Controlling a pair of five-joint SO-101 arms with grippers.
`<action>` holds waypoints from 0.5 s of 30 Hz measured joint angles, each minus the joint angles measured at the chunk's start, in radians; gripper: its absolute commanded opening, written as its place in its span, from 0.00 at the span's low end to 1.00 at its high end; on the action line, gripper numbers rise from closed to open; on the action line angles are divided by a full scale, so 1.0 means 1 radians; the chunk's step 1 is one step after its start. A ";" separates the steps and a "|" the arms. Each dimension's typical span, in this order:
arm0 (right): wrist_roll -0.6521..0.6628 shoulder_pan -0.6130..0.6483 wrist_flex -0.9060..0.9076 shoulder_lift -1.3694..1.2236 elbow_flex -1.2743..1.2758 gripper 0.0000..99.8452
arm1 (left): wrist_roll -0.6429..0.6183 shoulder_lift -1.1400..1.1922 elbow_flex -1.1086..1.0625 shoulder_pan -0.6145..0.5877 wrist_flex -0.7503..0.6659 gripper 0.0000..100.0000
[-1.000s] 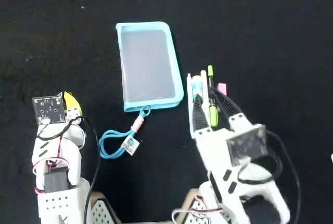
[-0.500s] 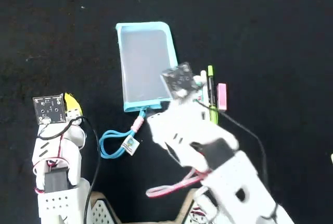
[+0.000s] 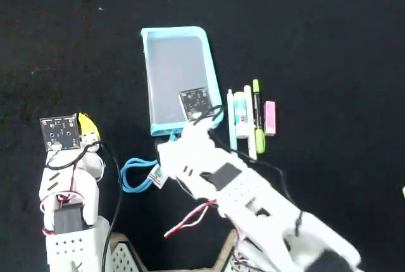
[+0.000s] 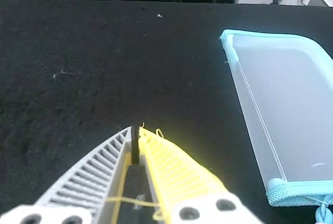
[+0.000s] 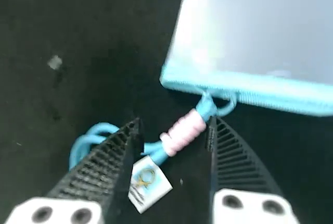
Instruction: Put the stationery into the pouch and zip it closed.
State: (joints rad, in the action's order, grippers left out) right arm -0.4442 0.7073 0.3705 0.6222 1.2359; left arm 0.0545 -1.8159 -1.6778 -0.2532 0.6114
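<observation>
Pouch [image 3: 177,76] lies flat mid-table, pale with a blue zip border, and whether its zip is open I cannot tell. The stationery [image 3: 248,117], a row of pens and markers with a pink eraser [image 3: 270,117] on the far side, sits just beside it, not yet inside. From the pouch's near corner trails the zip cord with its pink bead [image 5: 183,128], a blue loop [image 3: 134,172] and a small tag [image 5: 146,182]. The right gripper [image 5: 174,126] hangs over that cord, jaws apart, one on either side of the bead, gripping nothing. My worry is that closing there catches only slack cord and drags the light pouch across the cloth, since nothing pins it down. The right arm's body also lies on the near side of pouch and pens. The left gripper [image 4: 137,131], fingers together and empty, rests over bare black table [image 3: 329,38], well off to the other side.
</observation>
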 measured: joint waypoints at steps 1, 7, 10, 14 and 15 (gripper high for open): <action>-0.003 0.003 -0.006 -0.040 -0.002 0.20 | 0.000 0.000 0.000 0.000 0.000 0.03; -0.011 0.006 -0.018 -0.255 -0.087 0.20 | 0.000 0.000 0.000 0.000 0.000 0.03; -0.017 0.006 -0.018 -0.350 -0.143 0.20 | 0.000 0.000 0.000 0.000 0.000 0.03; -0.063 0.006 0.023 -0.423 -0.229 0.17 | 0.000 0.000 0.000 0.000 0.000 0.03; -0.066 0.005 0.041 -0.434 -0.242 0.14 | 0.000 0.000 0.000 0.000 0.000 0.03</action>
State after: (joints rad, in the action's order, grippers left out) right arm -0.5102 0.7119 0.4120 0.1880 0.9935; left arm 0.0545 -1.8159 -1.6778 -0.2532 0.6114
